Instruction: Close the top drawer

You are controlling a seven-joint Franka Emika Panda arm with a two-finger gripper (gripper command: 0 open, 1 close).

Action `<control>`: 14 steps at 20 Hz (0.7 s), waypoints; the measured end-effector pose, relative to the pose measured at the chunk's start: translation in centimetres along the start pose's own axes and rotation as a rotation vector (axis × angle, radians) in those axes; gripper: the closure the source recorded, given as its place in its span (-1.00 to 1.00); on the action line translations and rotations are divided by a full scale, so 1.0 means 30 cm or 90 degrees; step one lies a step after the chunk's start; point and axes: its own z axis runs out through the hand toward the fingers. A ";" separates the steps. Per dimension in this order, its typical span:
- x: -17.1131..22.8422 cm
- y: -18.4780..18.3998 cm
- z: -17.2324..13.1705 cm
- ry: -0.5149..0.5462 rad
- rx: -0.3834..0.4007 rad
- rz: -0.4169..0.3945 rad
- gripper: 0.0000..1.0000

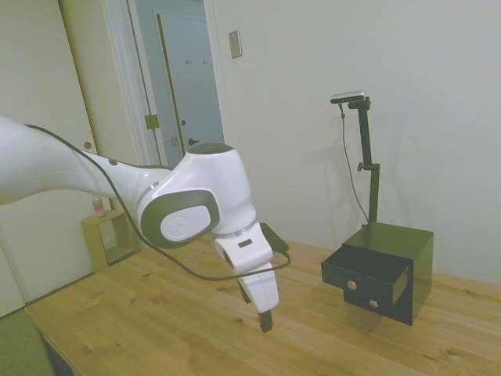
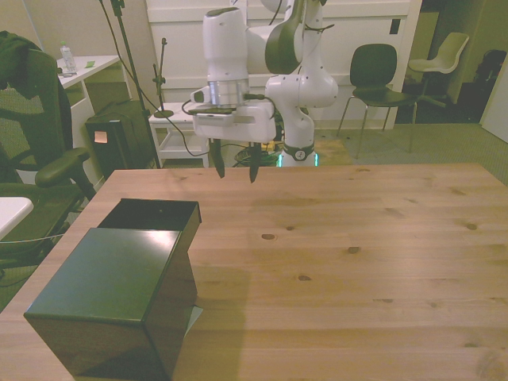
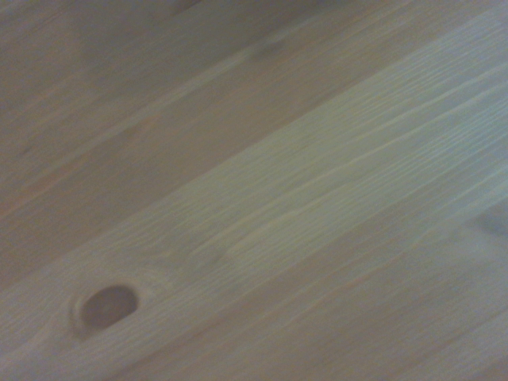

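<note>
The small black cabinet [image 1: 403, 262] stands near the table's right end in the side view. Its top drawer [image 1: 362, 270] is pulled out toward the arm, and a brass knob [image 1: 351, 284] shows on the front. From the front view I see the cabinet [image 2: 111, 294] from behind at the front view's left, with the open top drawer [image 2: 155, 213] sticking out beyond it. My gripper [image 2: 235, 169] hangs open and empty well above the table, a little beyond the drawer's front and slightly to the front view's right of it. In the side view the gripper [image 1: 264, 319] points down, left of the cabinet.
The wrist view holds only bare wooden table [image 3: 302, 198] with a dark knot [image 3: 107, 305]. Behind the table stand a white side table [image 2: 182, 119], an office chair [image 2: 32, 159] and a black chair [image 2: 377, 75]. The wooden table [image 2: 357, 262] stretches to the front view's right.
</note>
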 end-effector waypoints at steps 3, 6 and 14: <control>0.126 -0.041 -0.005 0.019 0.001 0.014 -1.00; 0.219 -0.113 0.000 0.030 -0.003 0.007 -1.00; 0.310 -0.318 -0.007 0.032 -0.025 -0.039 1.00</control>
